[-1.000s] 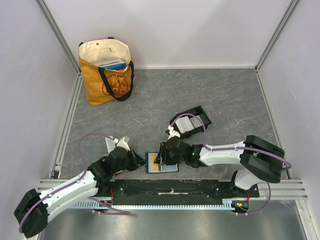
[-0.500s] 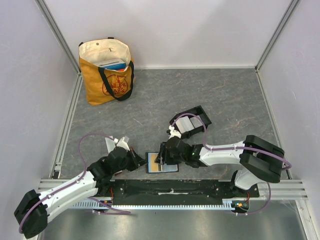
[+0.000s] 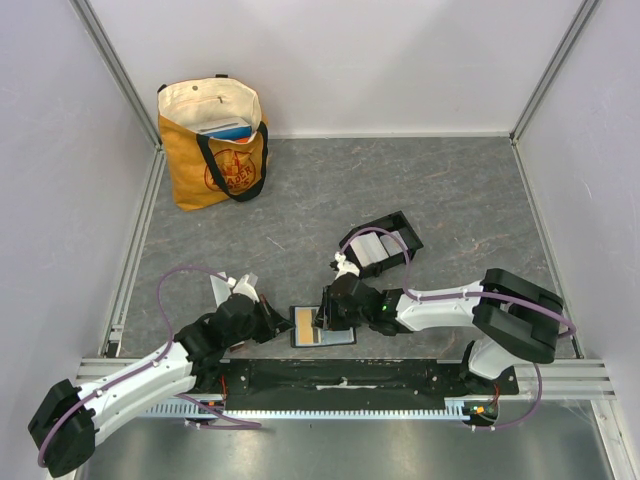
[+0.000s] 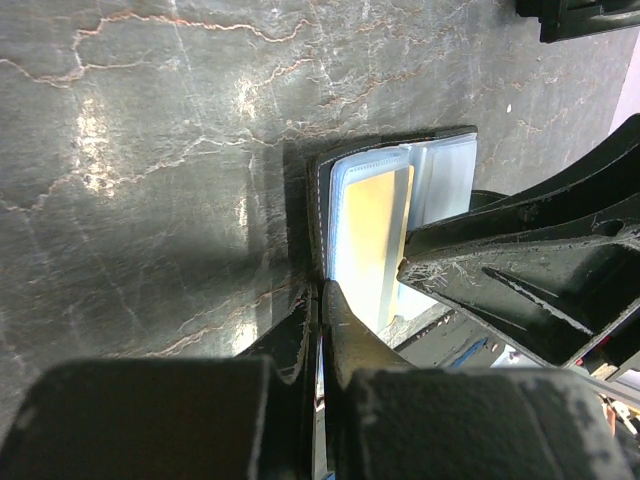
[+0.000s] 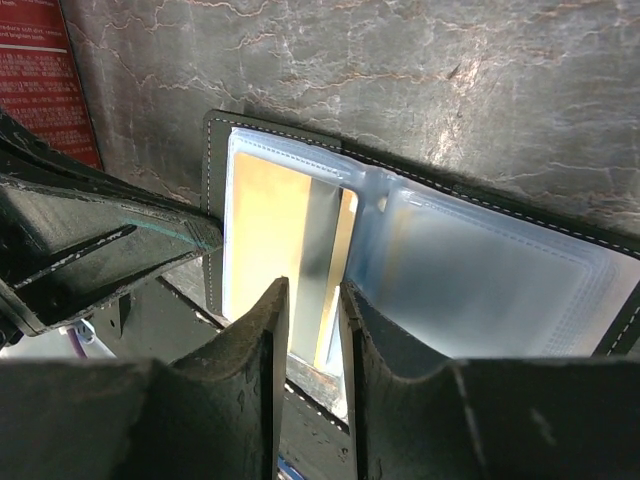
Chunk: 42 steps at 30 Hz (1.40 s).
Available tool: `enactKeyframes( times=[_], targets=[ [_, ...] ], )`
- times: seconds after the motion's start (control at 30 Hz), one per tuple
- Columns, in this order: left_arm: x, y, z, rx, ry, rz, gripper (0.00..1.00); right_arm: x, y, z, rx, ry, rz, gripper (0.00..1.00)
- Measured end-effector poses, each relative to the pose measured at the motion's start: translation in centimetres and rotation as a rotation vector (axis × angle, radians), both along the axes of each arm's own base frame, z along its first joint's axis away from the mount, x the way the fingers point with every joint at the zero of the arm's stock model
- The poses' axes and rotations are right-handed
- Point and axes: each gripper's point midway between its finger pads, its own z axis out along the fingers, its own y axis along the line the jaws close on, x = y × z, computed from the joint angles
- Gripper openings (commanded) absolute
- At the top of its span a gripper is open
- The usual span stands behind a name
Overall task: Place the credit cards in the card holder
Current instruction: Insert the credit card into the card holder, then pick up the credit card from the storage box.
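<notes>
A flat black wallet (image 3: 340,338) lies open near the front edge, with an orange-gold credit card (image 3: 306,325) under its left clear sleeve. That card (image 4: 372,240) shows in the left wrist view and again (image 5: 265,235) in the right wrist view. My left gripper (image 3: 281,326) (image 4: 322,292) is shut, tips against the wallet's left edge. My right gripper (image 3: 322,318) (image 5: 315,290) hangs just over the sleeve with its jaws narrowly apart, a grey strip of the card showing between them. The card holder (image 3: 402,230) sits behind, with pale grey credit cards (image 3: 370,250) in it.
An orange tote bag (image 3: 213,150) stands at the back left. A flat grey piece (image 3: 220,290) lies beside my left arm. The metal rail (image 3: 340,375) runs along the front edge. Side walls close in both sides.
My right gripper's jaws have narrowed over the wallet and the arm has edged slightly left. The left gripper and the wallet stay where they were.
</notes>
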Motion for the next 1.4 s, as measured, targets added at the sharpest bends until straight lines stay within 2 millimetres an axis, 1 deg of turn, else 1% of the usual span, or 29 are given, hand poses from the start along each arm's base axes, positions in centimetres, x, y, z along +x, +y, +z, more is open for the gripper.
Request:
enactKeyframes(
  times=[0.13, 0.23, 0.3, 0.4, 0.5, 0.53, 0.6, 0.7, 0.83, 0.93, 1.07, 1.17, 1.4],
  targets=[
    [0.0, 0.0, 0.0, 0.000, 0.000, 0.000, 0.02, 0.0, -0.1, 0.0, -0.007, -0.007, 0.007, 0.52],
    [0.0, 0.0, 0.1, -0.004, -0.004, 0.000, 0.02, 0.4, -0.3, 0.7, -0.025, -0.034, 0.010, 0.59],
    [0.1, -0.1, 0.2, -0.009, -0.008, 0.000, 0.02, 0.9, -0.5, 2.1, -0.028, -0.077, 0.010, 0.68],
    [0.1, -0.1, 0.4, -0.013, -0.012, 0.000, 0.02, 2.1, -1.2, 5.3, -0.026, -0.166, -0.006, 0.74],
    [0.1, -0.1, 0.4, -0.015, -0.014, 0.000, 0.02, 4.0, -2.2, 8.7, -0.026, -0.257, -0.043, 0.79],
    [0.1, -0.1, 0.4, -0.015, -0.014, 0.000, 0.02, 4.8, -2.9, 9.8, -0.037, -0.290, -0.063, 0.80],
    [0.1, -0.1, 0.4, -0.015, -0.014, 0.000, 0.02, 6.3, -4.2, 11.3, -0.059, -0.339, -0.102, 0.80],
    [0.1, -0.1, 0.5, -0.015, -0.014, 0.000, 0.02, 8.7, -6.8, 12.4, -0.123, -0.391, -0.163, 0.78],
    [0.1, -0.1, 0.5, -0.016, -0.015, 0.000, 0.02, 11.6, -10.8, 12.1, -0.226, -0.403, -0.237, 0.78],
    [0.1, -0.1, 0.5, -0.015, -0.015, 0.001, 0.02, 13.3, -13.2, 11.8, -0.282, -0.394, -0.265, 0.80],
    [0.1, -0.1, 0.5, -0.015, -0.015, 0.001, 0.02, 15.2, -15.0, 11.6, -0.312, -0.374, -0.272, 0.83],
    [0.1, -0.1, 0.4, -0.013, -0.014, 0.002, 0.02, 16.5, -16.1, 10.8, -0.326, -0.343, -0.268, 0.86],
    [0.1, 0.0, 0.2, -0.004, -0.007, 0.003, 0.02, 18.1, -17.5, 8.6, -0.307, -0.251, -0.241, 0.87]
  ],
)
